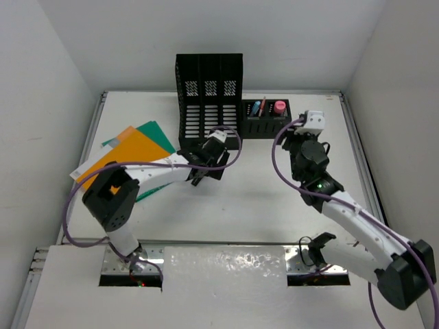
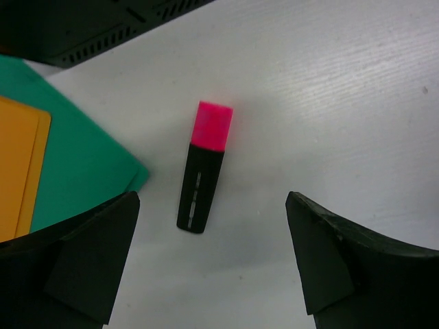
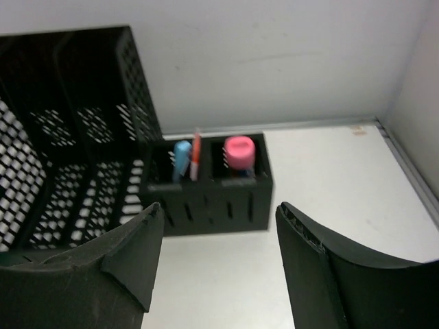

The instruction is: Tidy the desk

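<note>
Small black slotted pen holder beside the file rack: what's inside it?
In the black slotted pen holder: a light-blue pen and thin orange-red pen toward the left, a pink-capped marker toward the right. Its walls hide their lower parts and the floor.

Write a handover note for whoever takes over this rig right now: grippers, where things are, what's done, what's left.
Left gripper: jaws open, empty, over the black highlighter with a pink cap, which lies flat on the large white desk beside the green folder.
Right gripper: jaws open, empty, facing the small black slotted pen holder.
Done: a blue pen, an orange pen and a pink-topped item stand in the pen holder.
Left: highlighter not yet grasped; the green and orange folder lie loose at the desk's left side; the tall black three-slot file holder looks empty.
</note>
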You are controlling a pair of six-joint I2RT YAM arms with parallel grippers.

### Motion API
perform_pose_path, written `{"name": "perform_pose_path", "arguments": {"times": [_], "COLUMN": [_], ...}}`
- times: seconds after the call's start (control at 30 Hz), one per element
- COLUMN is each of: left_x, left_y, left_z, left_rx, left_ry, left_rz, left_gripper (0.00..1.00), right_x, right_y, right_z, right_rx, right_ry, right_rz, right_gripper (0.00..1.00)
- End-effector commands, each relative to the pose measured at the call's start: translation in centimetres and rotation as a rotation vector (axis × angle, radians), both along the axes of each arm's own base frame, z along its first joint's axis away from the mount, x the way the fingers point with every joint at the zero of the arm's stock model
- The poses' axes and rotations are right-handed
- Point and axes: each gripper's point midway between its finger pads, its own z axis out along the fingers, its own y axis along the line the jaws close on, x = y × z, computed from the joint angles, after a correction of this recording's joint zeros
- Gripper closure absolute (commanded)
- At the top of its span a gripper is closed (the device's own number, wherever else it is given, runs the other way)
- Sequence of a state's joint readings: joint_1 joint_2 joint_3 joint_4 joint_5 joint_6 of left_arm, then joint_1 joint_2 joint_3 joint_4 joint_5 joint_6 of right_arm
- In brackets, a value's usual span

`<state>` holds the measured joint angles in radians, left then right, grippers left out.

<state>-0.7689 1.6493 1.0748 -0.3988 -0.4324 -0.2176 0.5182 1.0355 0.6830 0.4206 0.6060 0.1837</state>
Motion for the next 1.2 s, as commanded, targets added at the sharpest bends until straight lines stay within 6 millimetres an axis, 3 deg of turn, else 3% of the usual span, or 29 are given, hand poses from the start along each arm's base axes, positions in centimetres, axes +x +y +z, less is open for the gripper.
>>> {"name": "perform_pose_path", "arguments": {"times": [0.0, 0.13, 0.37, 0.57, 0.8, 0.93, 0.97, 1.07, 1.17], "left_x": [3.8, 5.1, 5.7, 3.8, 0.6, 0.0, -0.2, -0.9, -1.9], "left_y": [-1.7, -1.8, -1.4, -0.6, -0.1, -0.6, -0.8, -1.4, -3.5], "left_z": [1.7, -0.5, -3.9, -5.7, -8.6, -9.4, -9.5, -9.7, -7.6], "left_rx": [-0.052, -0.047, -0.081, -0.092, -0.132, -0.149, -0.146, -0.115, -0.094], "left_ry": [-0.078, -0.029, 0.074, 0.125, 0.221, 0.25, 0.252, 0.26, 0.252], "left_rz": [-0.031, -0.046, -0.061, -0.084, -0.084, -0.084, -0.086, -0.104, -0.194], "left_gripper": [0.15, 0.21, 0.34, 0.39, 0.6, 0.88, 1.0, 1.0, 1.0], "right_x": [-2.2, -4.3, -5.8, -6.2, -6.2, -6.2, -6.3, -6.5, -6.8], "right_y": [-2.5, -4.6, -6.7, -7.5, -7.6, -7.7, -7.6, -7.8, -8.0], "right_z": [-0.5, 0.4, 0.2, 0.0, 0.0, 0.2, 0.2, -0.1, -0.4], "right_rx": [-0.021, -0.025, -0.078, -0.085, -0.086, -0.085, -0.08, -0.073, -0.068], "right_ry": [0.023, -0.008, -0.002, 0.002, 0.0, -0.004, -0.004, 0.002, 0.01], "right_rz": [-0.075, -0.127, -0.2, -0.238, -0.247, -0.247, -0.246, -0.248, -0.255], "right_gripper": [0.36, 0.35, 0.35, 0.35, 0.35, 0.35, 0.35, 0.35, 0.35]}}
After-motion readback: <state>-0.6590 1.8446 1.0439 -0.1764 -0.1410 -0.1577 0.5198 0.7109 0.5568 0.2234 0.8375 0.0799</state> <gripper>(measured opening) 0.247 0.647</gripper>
